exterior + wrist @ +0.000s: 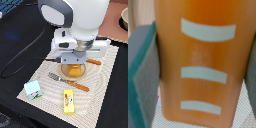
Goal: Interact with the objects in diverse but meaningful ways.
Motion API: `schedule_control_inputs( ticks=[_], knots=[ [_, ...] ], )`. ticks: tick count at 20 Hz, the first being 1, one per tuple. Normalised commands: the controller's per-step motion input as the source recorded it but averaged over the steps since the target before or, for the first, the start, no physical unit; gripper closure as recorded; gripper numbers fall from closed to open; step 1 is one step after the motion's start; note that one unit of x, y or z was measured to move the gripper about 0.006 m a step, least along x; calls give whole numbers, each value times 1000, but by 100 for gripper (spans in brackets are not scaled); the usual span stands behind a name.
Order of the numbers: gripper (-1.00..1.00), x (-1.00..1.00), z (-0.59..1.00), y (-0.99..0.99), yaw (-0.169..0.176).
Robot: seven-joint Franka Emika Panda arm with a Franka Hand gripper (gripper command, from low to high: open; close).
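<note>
place: lab tabletop | cues: black table [20, 30]; woven mat [95, 95]; loose cable [20, 62]

Colours and patterns on record

Orange-yellow block [203, 65] bears three pale curved stripes; box [68, 101] bright yellow; carton [33, 90] white with green-blue sides; fork [68, 82] orange-handled; placemat [100, 95] beige, finely woven; worktop [20, 35] black.

A dark table [20, 35] carried a beige woven mat [95, 107]. On the mat, fork [68, 81], white carton [33, 90] and yellow box [69, 101] lay well clear of the fingers; a knife [94, 62] sat just beside them.
</note>
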Motion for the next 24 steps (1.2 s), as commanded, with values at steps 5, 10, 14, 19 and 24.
schedule_control_inputs(
  ticks=[5,10,14,19,24],
  knots=[
    [100,-193,-67,0,13],
    [100,-185,-95,31,23],
    [100,-234,-216,14,24],
    [100,-297,-298,24,28],
    [100,-329,-255,11,31]
  ],
)
